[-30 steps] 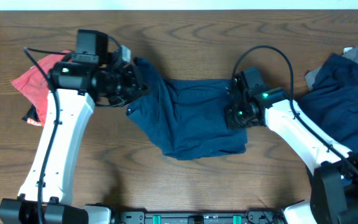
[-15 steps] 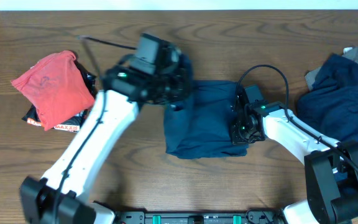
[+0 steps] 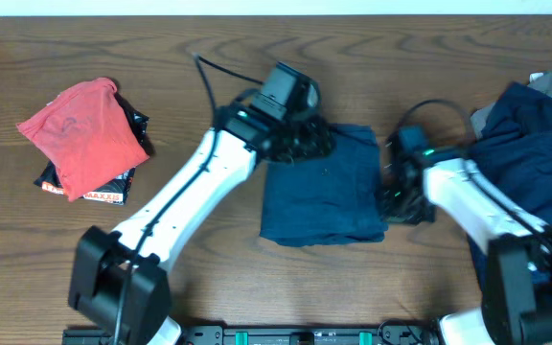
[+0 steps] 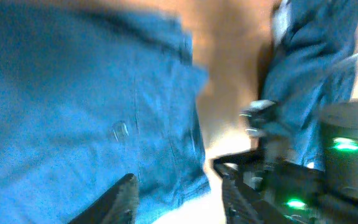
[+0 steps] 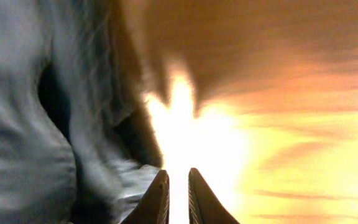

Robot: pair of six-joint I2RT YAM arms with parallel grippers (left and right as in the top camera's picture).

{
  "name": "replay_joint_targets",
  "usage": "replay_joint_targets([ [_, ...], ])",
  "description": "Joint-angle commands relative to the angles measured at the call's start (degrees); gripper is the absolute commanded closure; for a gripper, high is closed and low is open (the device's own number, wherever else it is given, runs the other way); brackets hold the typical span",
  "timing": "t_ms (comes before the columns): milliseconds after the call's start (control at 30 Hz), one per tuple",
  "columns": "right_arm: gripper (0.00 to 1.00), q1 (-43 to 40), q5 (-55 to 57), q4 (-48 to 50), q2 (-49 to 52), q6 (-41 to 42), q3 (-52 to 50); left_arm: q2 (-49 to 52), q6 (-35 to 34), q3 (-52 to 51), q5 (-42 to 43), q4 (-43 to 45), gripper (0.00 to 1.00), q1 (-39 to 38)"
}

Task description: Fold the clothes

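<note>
The dark navy shorts lie folded in half into a rough rectangle at the table's middle. My left gripper hovers over their far edge. In the left wrist view it is open and empty, with blue cloth below. My right gripper is just off the shorts' right edge. In the right wrist view its fingers are almost together with nothing between them, bare table beneath and cloth to the left.
A heap of navy and grey garments lies at the right edge. A red garment sits on a black packet at the left. The right arm shows in the left wrist view.
My left gripper carried the shorts' left half rightward over the right half and let go. My right gripper came off the shorts and moved right.
</note>
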Motion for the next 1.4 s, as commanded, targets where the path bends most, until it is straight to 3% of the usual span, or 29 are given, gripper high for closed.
replay_joint_targets([
  [0,0.87,-4.39,5.07,-1.97,-6.58,1.64,7.28,-2.69,3.15,1.38,-3.78,1.84,0.52,4.61],
  [100,0.86,-6.19,-1.46,-2.54,-10.25,-0.66,10.21,-1.73,3.87,1.38,-9.35,3.41,0.52,7.67],
  [333,0.85,-1.44,-20.72,-1.77,-11.76,-8.09,8.98,6.12,12.39,1.38,-10.14,9.99,0.52,9.31],
  [700,0.85,10.73,-23.65,7.61,-6.56,-1.25,-4.5,19.47,12.33,1.33,-7.1,7.56,0.52,9.01],
  [900,0.85,11.02,-16.48,12.96,-3.43,4.07,-11.17,22.64,12.37,1.33,-7.13,-0.04,0.51,8.66],
  [1067,0.79,8.81,-8.09,16.24,-0.94,9.2,-14.8,22.67,12.39,1.33,-7.17,-12.24,0.51,8.66],
  [1267,0.74,4.11,5.7,23.89,1.05,9.27,-14.88,22.62,9.2,1.33,-5.95,-29.55,0.52,8.66],
  [1367,0.72,1.44,6.43,30.34,1.05,5.01,-13.92,21.64,8.0,1.33,-5.09,-34.47,0.51,8.66],
])
